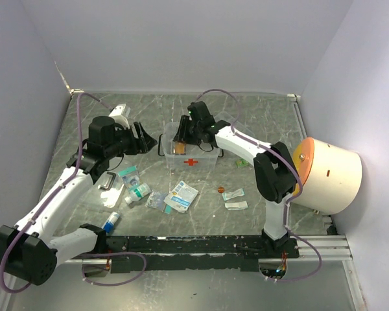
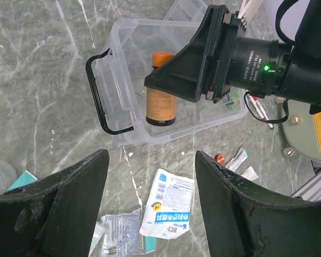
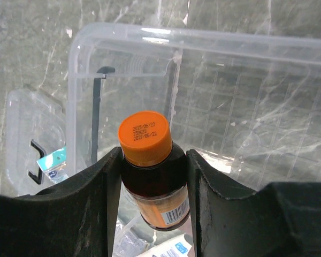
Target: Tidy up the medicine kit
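The medicine kit (image 1: 204, 155), a clear box with a red cross on its front, stands open mid-table; its black side handle (image 2: 99, 91) shows in the left wrist view. My right gripper (image 3: 152, 182) is shut on an amber bottle (image 3: 155, 198) with an orange cap (image 3: 144, 138), and holds it over the kit's inside (image 3: 246, 107). From above, that bottle (image 1: 179, 148) hangs at the kit's left end under the right gripper (image 1: 181, 139). My left gripper (image 1: 149, 141) stands open just left of the kit, and nothing sits between its fingers (image 2: 69, 214).
A white sachet (image 2: 168, 206) and a speckled packet (image 2: 115, 230) lie below the left gripper. A clear lid (image 1: 110, 188), a blue-capped bottle (image 1: 111, 221), small packets (image 1: 233, 194) and a small orange cap (image 1: 221, 190) lie in front. A white drum (image 1: 330, 175) stands at the right.
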Action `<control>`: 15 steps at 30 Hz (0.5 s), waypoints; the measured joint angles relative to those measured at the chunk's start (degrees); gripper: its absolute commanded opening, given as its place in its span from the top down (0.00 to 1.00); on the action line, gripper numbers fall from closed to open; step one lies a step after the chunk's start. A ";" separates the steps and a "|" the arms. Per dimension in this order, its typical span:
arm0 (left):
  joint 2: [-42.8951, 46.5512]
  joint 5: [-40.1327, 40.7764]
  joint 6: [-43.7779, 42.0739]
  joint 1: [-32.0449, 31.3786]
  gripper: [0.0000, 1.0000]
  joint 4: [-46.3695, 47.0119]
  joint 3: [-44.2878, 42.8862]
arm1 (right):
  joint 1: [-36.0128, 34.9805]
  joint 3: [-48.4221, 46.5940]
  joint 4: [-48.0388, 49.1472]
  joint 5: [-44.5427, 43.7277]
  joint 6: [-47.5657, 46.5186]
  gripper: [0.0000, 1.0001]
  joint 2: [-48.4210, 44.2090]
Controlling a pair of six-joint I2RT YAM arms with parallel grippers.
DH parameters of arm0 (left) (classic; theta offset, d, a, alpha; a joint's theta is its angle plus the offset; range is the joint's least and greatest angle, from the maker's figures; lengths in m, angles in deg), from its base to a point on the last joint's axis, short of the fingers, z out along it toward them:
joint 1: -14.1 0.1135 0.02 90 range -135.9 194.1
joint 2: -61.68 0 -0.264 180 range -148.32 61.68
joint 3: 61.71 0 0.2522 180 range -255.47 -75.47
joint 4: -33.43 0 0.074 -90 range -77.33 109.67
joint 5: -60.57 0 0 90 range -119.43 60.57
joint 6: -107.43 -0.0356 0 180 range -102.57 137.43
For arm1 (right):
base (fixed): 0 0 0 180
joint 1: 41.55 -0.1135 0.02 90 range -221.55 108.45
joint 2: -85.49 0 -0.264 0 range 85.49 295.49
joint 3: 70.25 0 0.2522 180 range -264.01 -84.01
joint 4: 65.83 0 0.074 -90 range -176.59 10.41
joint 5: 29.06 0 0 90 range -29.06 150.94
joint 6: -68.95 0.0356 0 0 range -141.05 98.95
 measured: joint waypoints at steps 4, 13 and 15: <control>-0.07 0.70 0.04 0.00 0.24 -0.83 0.00 | -0.48 0.00 -0.57 1.53 1.62 0.71 0.94; 0.00 1.60 0.11 0.00 0.25 -1.73 0.00 | -0.90 0.24 -0.57 3.80 4.42 0.67 1.51; 0.00 1.62 0.13 0.00 0.25 -1.73 0.00 | -0.92 0.24 -0.50 4.31 4.68 0.66 1.99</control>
